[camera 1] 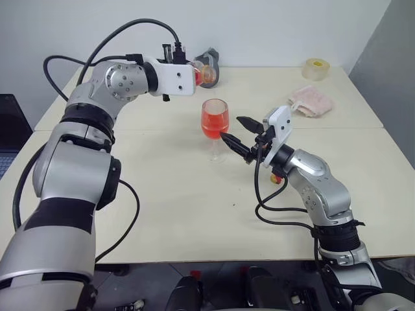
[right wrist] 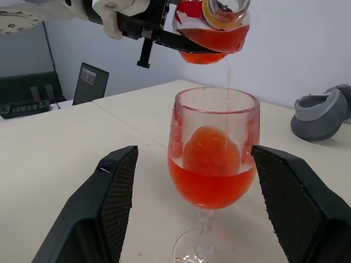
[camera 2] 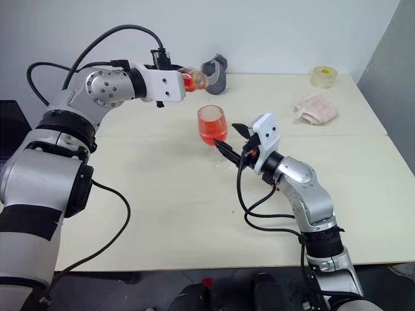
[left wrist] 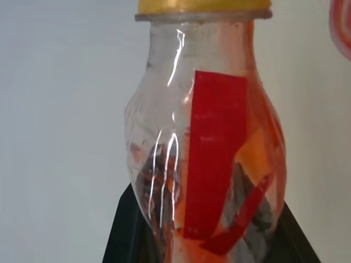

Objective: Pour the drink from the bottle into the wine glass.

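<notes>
Your left gripper (right wrist: 164, 33) is clamped on the small clear plastic bottle (right wrist: 211, 27), tipped on its side above the clear stemmed wine glass (camera 1: 215, 126). You see a thin thread of bright red drink (right wrist: 211, 183) falling into the bowl, roughly a third full. Your right gripper (camera 1: 237, 135) points at the glass, fingers (right wrist: 112, 197) apart, not touching, on the cream table (camera 1: 194, 207).

Left arm (camera 1: 78, 162): silver-grey rounded shells, black joint bands, round disc with screw ring near wrist, white boxy wrist block, black cables looping above.
Right arm (camera 1: 321, 194): same silver shells, black joints, white angular wrist block, black cable coiled beside forearm.
Right gripper (right wrist: 211, 211): two black fingers (right wrist: 109, 203), fine cross-hatched pads.
</notes>
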